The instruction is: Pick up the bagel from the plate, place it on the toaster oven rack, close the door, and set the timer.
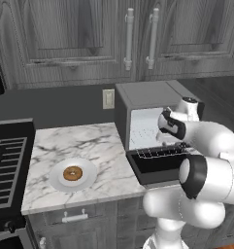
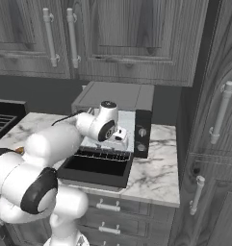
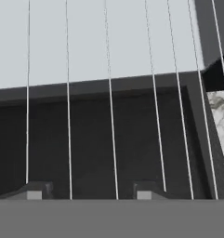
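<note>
I see marble counter [image 1: 99,146], black stove grates [image 1: 7,165] at left, grey wood cabinets [image 1: 65,39] above, wall outlet [image 1: 108,98].

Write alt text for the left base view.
A white robot arm reaches into an open toaster oven on a marble counter, its door folded down. To the left, a bagel sits on a white plate, beside black stove grates and below grey cabinets.
</note>
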### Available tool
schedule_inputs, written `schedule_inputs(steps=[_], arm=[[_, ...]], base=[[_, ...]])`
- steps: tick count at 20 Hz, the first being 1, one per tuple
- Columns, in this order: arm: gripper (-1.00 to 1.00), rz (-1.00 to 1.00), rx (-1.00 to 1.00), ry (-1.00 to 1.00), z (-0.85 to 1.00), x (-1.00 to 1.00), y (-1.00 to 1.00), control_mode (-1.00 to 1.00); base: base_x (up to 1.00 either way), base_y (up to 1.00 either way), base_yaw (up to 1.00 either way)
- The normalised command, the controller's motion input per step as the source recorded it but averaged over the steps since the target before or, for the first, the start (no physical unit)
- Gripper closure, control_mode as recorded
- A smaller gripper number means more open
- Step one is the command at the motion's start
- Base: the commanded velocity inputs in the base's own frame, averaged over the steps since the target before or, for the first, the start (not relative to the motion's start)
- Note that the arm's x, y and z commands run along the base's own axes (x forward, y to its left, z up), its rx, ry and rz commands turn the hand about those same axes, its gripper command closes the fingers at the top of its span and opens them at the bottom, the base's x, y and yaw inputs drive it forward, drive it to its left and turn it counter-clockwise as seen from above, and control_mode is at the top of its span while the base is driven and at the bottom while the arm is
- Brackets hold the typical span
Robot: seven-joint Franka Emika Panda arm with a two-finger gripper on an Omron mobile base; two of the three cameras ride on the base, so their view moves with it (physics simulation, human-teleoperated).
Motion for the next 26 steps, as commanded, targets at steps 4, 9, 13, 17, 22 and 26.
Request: schedule_inputs(steps=[4, 9, 13, 17, 22, 26], arm=[[-1.00, 0.00, 0.01, -0.35, 0.66, -0.85, 0.30, -1.00], [-1.00, 0.00, 0.00, -0.39, 0.99, -0.64, 0.71, -1.00], [-1.00, 0.00, -0.03, -0.11, 0.46, -0.51, 0.94, -1.00], [-1.00, 0.00, -0.06, 0.00, 0.08, -0.37, 1.00, -1.00], [-1.00, 0.00, -0.02, 0.00, 0.18, -0.28, 1.00, -1.00], [-1.00, 0.00, 0.00, 0.00, 0.29, -0.14, 1.00, -1.00]], base=[[0.00, 0.00, 0.00], [0.00, 0.00, 0.00], [0.00, 0.00, 0.00], [0.00, 0.00, 0.00], [0.00, 0.00, 0.00], [0.00, 0.00, 0.00]])
